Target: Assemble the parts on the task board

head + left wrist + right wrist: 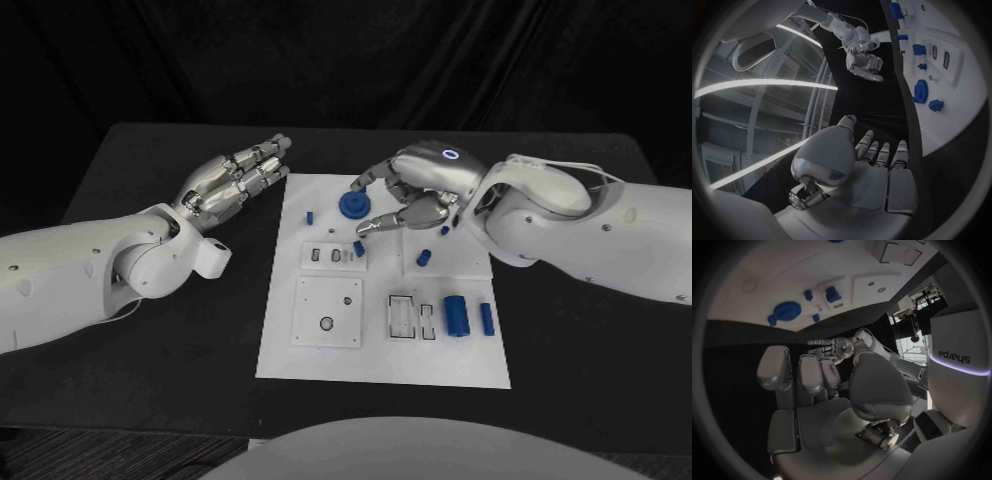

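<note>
1. Left hand (238, 178): off the near-left side, fingers straight and together, palm sideways, holding nothing.
2. Right hand (411, 195): arched downward, fingers apart and curved, nothing gripped.

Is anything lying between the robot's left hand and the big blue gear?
Head view: left hand, blue gear; between them only bare white board and one small blue peg.

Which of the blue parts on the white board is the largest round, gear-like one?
The blue toothed disc near the white task board's far edge, beside the right hand; the other blue parts are small pegs or cylinders.
</note>
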Robot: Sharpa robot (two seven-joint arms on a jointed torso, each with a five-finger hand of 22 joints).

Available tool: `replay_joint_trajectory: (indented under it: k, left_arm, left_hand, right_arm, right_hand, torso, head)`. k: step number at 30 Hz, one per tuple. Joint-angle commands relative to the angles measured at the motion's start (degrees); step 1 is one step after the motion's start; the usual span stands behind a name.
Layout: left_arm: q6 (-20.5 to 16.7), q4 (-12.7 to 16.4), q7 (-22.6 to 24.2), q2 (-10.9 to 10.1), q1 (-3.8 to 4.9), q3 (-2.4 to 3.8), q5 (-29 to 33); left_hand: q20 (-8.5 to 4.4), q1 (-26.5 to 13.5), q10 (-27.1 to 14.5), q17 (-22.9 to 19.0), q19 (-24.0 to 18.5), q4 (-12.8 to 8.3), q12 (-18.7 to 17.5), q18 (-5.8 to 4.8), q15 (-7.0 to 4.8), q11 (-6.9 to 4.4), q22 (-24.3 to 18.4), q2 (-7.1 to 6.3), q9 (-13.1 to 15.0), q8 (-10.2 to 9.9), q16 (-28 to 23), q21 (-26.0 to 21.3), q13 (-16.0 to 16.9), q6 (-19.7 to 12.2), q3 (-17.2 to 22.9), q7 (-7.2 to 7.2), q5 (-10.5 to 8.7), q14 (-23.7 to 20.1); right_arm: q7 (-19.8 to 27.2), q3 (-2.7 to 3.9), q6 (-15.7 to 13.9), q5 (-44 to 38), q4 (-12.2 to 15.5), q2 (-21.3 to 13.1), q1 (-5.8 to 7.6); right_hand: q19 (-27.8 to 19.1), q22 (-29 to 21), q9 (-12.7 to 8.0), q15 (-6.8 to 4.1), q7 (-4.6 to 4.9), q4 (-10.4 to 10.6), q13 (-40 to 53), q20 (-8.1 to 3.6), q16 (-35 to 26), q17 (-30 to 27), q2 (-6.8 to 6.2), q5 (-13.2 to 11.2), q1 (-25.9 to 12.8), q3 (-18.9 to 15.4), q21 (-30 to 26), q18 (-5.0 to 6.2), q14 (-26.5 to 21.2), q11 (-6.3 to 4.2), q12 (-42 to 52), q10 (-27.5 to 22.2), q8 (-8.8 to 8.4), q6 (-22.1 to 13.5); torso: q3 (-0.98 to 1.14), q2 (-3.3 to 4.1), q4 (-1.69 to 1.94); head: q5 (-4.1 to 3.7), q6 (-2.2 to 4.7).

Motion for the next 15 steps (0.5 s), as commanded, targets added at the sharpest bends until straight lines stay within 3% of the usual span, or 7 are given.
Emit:
replay_joint_trajectory:
  k: [1,5,6,9,12,14,15]
  left_arm:
    - [-5.1,1.6,9.3,-0.8,-0.03,0.06,-4.8]
    - [-8.4,2.9,9.9,-1.7,0.05,0.08,-7.4]
    - [-9.5,3.3,9.9,-2.0,0.11,0.08,-8.5]
    - [-12.9,4.4,9.9,-2.9,0.50,0.10,-15.1]
    - [-15.5,4.2,9.5,-2.7,2.17,0.11,-21.9]
    - [-16.9,4.0,8.4,-2.0,3.80,0.10,-25.2]
    - [-17.1,4.0,7.4,-1.8,4.35,0.10,-26.2]
  left_hand:
    - [0.34,0.1,0.8,0.2,1.3,-0.9,1.2,0.75,0.52,1.06,0.5,-1.34,0.1,0.4,0.1,1.0,0.3,1.4,-0.6,0.30,-0.04,0.7]
    - [0.04,1.5,3.2,2.6,7.6,-2.5,3.5,0.78,0.49,1.81,2.5,-2.27,0.2,0.6,2.6,5.1,0.9,2.9,-0.8,0.59,-0.35,7.0]
    - [0.03,3.0,8.9,8.1,18.8,-3.0,9.0,0.56,0.94,3.45,5.9,-3.03,0.4,0.9,8.8,12.2,2.4,4.6,-0.5,0.56,-3.34,21.8]
    - [1.20,4.6,20.6,16.5,28.8,-1.7,20.8,0.30,2.44,6.71,8.6,-4.07,0.6,1.2,15.6,18.4,6.0,7.2,-0.9,-0.35,-8.40,33.8]
    - [1.07,5.4,26.3,23.2,34.9,0.7,27.3,0.29,2.49,7.11,11.3,-4.67,0.7,1.3,26.4,23.9,9.1,9.3,-1.8,-0.25,-11.89,39.7]
    - [1.02,5.7,33.9,29.6,39.0,3.1,35.1,0.32,2.00,6.86,14.2,-4.93,1.5,2.6,36.9,29.2,13.6,15.4,-2.9,0.46,-15.34,44.5]
    - [0.28,6.0,36.7,33.9,40.2,4.5,40.2,0.39,1.25,6.10,16.5,-5.11,2.3,3.9,43.4,32.8,17.1,21.2,-3.4,1.07,-16.58,45.8]
  right_arm:
    - [3.9,-0.02,-6.4,5.2,1.7,-3.1,2.39]
    - [3.8,-0.02,-7.0,6.4,2.7,-6.2,4.27]
    - [3.7,-0.02,-7.1,6.7,2.9,-7.1,4.72]
    - [2.4,-0.03,-6.5,7.3,3.1,-9.3,5.51]
    - [0.5,-0.04,-4.8,7.5,3.0,-10.6,5.77]
    - [-0.8,-0.04,-3.6,7.6,3.0,-11.5,5.65]
    - [-1.2,-0.04,-3.2,7.6,3.0,-11.8,5.54]
  right_hand:
    - [0.0,8.5,0.0,0.09,0.08,-0.1,0.0,0.17,0.2,0.0,2.24,-0.1,-3.1,-1.5,0.3,0.94,1.4,0.22,0.1,-0.3,0.89,2.0]
    - [-0.1,8.5,0.0,0.28,0.34,-0.2,-0.3,0.32,0.0,-0.3,3.10,-0.1,-3.1,-2.6,0.1,0.97,1.3,0.46,-0.1,-0.5,1.25,3.0]
    - [-0.1,8.5,0.0,0.30,0.36,-0.2,-0.2,0.35,0.1,-0.2,3.39,-0.1,-3.1,-2.8,0.0,0.98,1.3,0.48,0.0,-0.5,1.33,3.2]
    - [-0.1,8.5,0.0,0.37,0.38,-0.3,-0.2,0.47,0.2,-0.2,5.03,0.4,-2.1,-3.5,0.1,1.00,1.3,0.52,0.0,-0.5,1.75,4.4]
    - [-0.3,8.3,0.0,0.45,0.48,-0.3,-1.2,0.55,-0.3,-0.8,6.11,1.0,0.0,-4.2,-0.5,1.09,1.1,0.66,-0.6,-1.0,2.22,5.9]
    - [-0.4,8.3,-0.1,0.57,0.57,-0.3,-1.9,0.65,-0.5,-1.1,7.00,1.6,1.2,-4.5,-0.8,1.13,1.0,0.77,-1.2,-1.4,2.35,6.5]
    - [-0.4,8.3,-0.1,0.57,0.56,-0.3,-2.0,0.66,-0.5,-1.2,7.19,1.7,1.5,-4.6,-0.8,1.15,1.0,0.79,-1.3,-1.4,2.39,6.6]
  torso:
    - [-0.08,-0.20,-0.06]
    - [0.17,-0.42,-0.35]
    - [0.22,-0.50,-0.40]
    - [0.52,-0.93,-0.55]
    - [0.77,-1.19,-0.62]
    - [1.06,-1.43,-0.68]
    - [1.14,-1.52,-0.68]
  head:
    - [0.45,0.45]
    - [0.72,0.66]
    - [0.73,0.78]
    - [0.82,0.89]
    - [0.80,1.07]
    - [0.74,1.37]
    - [0.66,1.38]
